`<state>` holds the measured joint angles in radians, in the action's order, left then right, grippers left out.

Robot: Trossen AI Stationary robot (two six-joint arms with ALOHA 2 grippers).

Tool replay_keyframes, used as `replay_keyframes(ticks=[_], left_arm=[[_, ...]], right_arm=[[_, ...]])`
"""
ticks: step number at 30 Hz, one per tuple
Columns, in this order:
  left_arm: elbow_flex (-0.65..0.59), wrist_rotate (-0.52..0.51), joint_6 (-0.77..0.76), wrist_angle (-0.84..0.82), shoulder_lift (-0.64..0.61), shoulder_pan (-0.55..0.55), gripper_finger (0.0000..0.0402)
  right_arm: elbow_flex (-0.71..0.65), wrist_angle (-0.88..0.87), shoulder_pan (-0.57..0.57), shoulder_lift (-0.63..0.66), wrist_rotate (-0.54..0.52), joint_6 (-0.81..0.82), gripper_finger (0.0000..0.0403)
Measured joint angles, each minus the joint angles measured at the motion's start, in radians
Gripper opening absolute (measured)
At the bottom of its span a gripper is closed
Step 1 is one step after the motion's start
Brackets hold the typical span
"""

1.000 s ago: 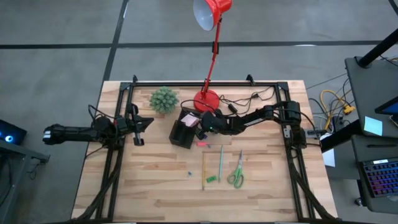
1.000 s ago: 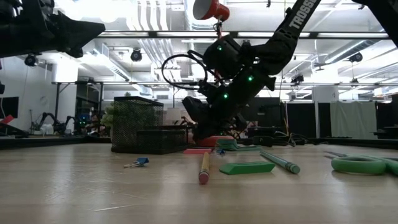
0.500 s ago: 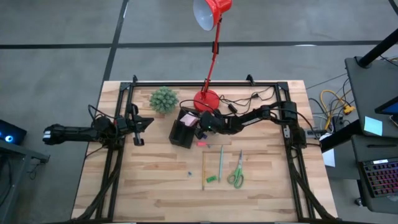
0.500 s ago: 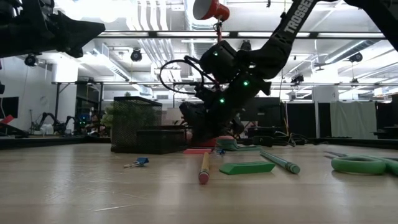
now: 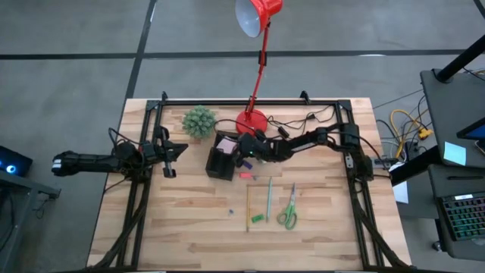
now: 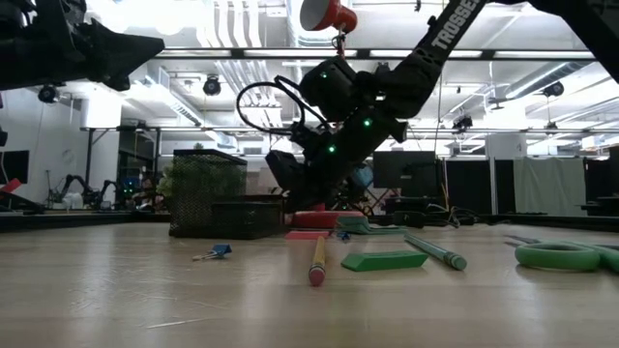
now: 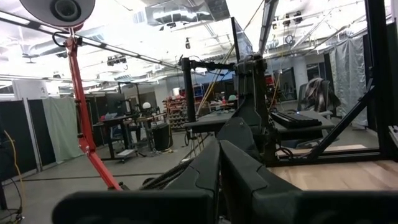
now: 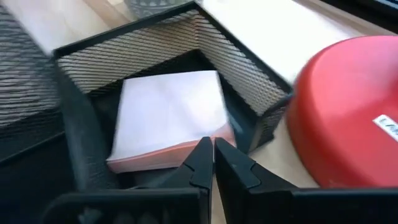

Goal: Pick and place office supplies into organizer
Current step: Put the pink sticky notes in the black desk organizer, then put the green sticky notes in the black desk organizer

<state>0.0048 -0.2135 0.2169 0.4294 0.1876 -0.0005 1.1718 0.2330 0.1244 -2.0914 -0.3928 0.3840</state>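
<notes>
Left hand is parked at the tabletop's left edge, fingers pressed together. Organizer sits mid-tabletop with the sticky pad inside. Right hand, pinched shut on nothing, hovers right at it, so it could snag the mesh and drag it.

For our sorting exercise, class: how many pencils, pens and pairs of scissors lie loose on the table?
Pencils: 1, the yellow pencil
Pens: 1, the green pen
Scissors: 1, the green-handled scissors
Total: 3
</notes>
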Motion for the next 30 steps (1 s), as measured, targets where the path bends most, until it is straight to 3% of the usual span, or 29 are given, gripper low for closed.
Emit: replay_keyframes(ticks=[11,23,30], left_arm=[[0.000,0.000,0.000,0.000,0.000,0.000,0.0000],[0.000,0.000,0.000,0.000,0.000,0.000,0.0000],[0.000,0.000,0.000,0.008,-0.001,0.000,0.0000]], right_arm=[[0.002,-0.016,0.000,0.028,0.000,0.021,0.0008],[0.002,-0.308,-0.077,0.251,-0.032,0.174,0.0008],[0.001,-0.387,-0.139,0.346,-0.045,0.193,0.0011]])
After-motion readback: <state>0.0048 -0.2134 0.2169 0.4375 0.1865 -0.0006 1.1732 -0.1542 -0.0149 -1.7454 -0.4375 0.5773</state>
